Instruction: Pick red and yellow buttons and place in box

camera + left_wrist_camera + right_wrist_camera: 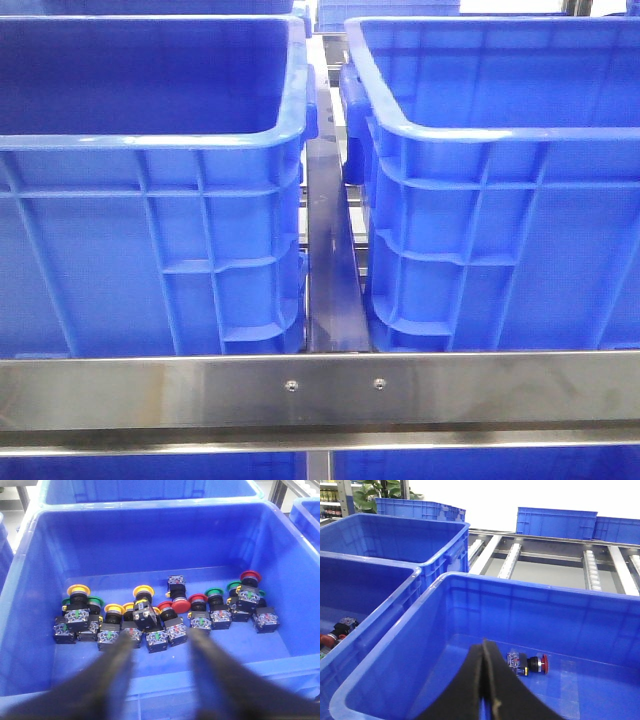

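Note:
In the left wrist view, several push buttons with red, yellow and green caps lie in a row on the floor of a blue bin. My left gripper is open and empty above the bin's near side, its fingers apart. In the right wrist view, one red button lies on the floor of another blue bin. My right gripper is shut and empty above that bin. The front view shows only the bins' outsides and upper inner walls; no gripper shows there.
The two blue bins stand side by side with a narrow gap over a metal rail. A steel bar crosses the front. More blue bins and roller conveyor tracks lie beyond.

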Robot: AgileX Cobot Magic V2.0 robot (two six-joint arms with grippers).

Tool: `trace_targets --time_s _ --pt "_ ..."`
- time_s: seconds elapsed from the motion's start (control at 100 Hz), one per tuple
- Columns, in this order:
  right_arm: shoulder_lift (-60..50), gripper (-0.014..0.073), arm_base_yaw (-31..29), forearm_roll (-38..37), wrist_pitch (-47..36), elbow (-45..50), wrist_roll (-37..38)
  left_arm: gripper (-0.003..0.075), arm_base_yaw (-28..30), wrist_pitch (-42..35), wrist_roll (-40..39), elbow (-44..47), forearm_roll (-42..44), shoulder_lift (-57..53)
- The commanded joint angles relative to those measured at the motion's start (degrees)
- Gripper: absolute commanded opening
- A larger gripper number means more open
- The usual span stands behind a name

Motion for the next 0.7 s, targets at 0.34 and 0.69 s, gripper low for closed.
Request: trace_targets --time_s 0.34,0.69 --pt "0.42 -0.0059 0.02 1.79 -2.54 -1.39 -0.39 0.0512 0.22 -5.75 -0.64 -2.54 0.58 6.77" --pt "0.42 -0.0059 0.02 1.79 -2.54 -1.39 -0.39 0.0512 0.22 -5.33 -0.64 -14.17 0.58 30.16"
